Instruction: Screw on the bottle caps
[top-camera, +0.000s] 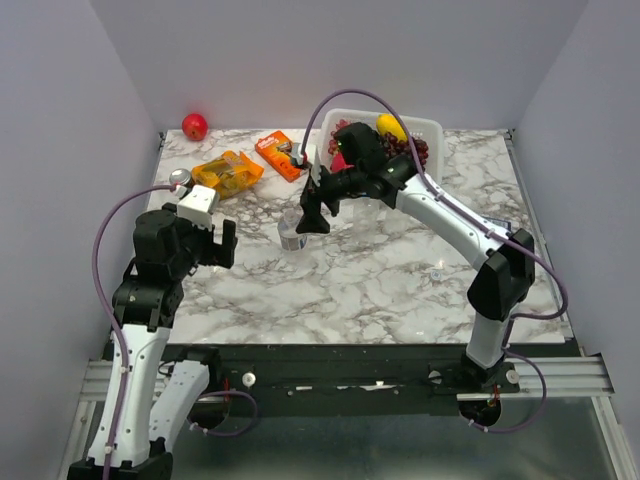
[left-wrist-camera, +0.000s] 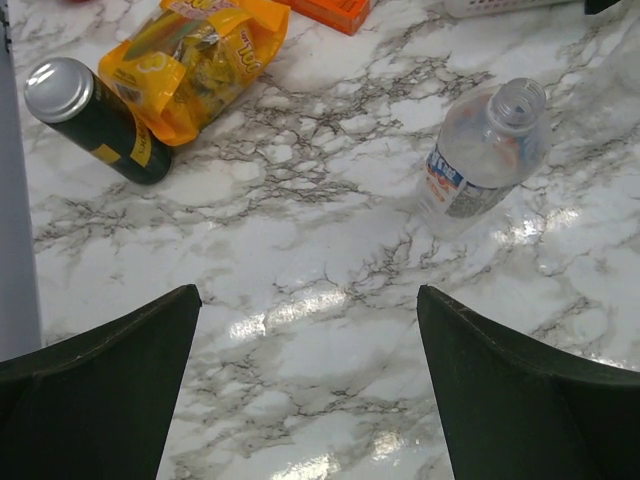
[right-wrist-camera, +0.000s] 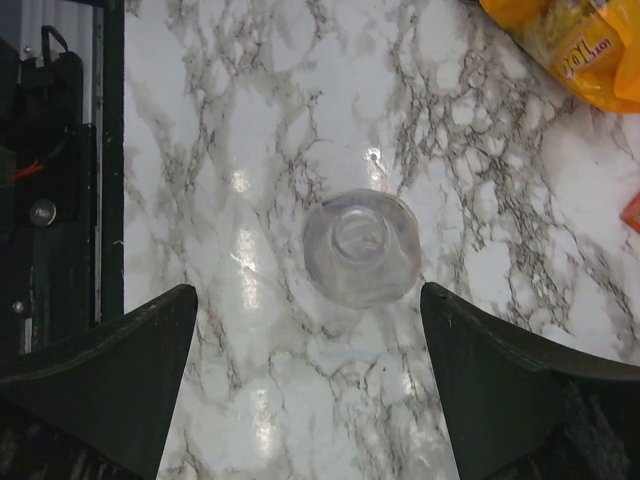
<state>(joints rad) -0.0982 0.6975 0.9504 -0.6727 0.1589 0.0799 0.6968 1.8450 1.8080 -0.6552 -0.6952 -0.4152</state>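
A white, grey-veined marble surface is recorded. The right jaws are held spread wide directly above a small clear plastic bottle – nothing is pinched. The left jaws are likewise spread and empty, kept apart from the bottle, to its left. The bottle is stood upright mid-surface, neck uncapped – a label band is seen round its middle.

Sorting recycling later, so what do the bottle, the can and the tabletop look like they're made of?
Bottle: clear thin plastic, glossy; the surface behind shows through it. Can: probably metal, with a silvery top and dark printed side. Tabletop: white with grey veins, polished enough to mirror lights; real marble or laminate, can't tell.
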